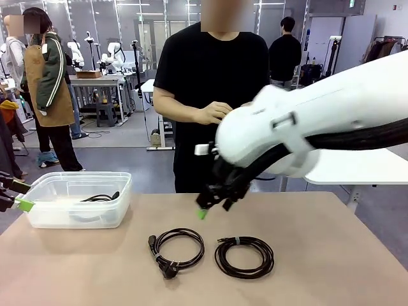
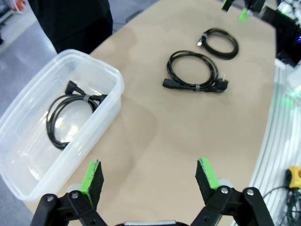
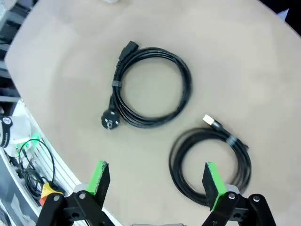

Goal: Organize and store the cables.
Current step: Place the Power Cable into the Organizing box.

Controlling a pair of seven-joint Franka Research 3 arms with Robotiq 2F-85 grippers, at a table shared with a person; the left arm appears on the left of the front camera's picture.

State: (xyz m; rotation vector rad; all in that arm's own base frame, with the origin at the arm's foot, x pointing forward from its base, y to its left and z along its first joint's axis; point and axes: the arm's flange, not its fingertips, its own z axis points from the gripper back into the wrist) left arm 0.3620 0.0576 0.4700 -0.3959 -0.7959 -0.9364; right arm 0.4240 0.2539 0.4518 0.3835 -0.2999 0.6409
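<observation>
right fingers: the right gripper hangs above the middle of the table, green pads spread wide, nothing between them.
left fingers: the left gripper is also spread and empty, poised at the table's left edge just beside the clear bin.
nearest cable: the silver-plug coil lies flat just ahead of the right fingers in the right wrist view, its loop partly behind one pad.
second cable: the power-cord coil lies flat just beyond it; the two are close but apart, midway along the table's robot-side edge.
axis: both are round loops with no long axis to speak of; the plug ends stick out at the rim.
nearer arm: the right, by a clear margin; the left is well apart from both loose coils.
container: the clear bin sits at the table's far left corner and holds one stored coil.
likely next: a descent by the right gripper onto the silver-plug coil's rim.
bystander: a person's hand is held at the waist beyond the table's far edge.
</observation>
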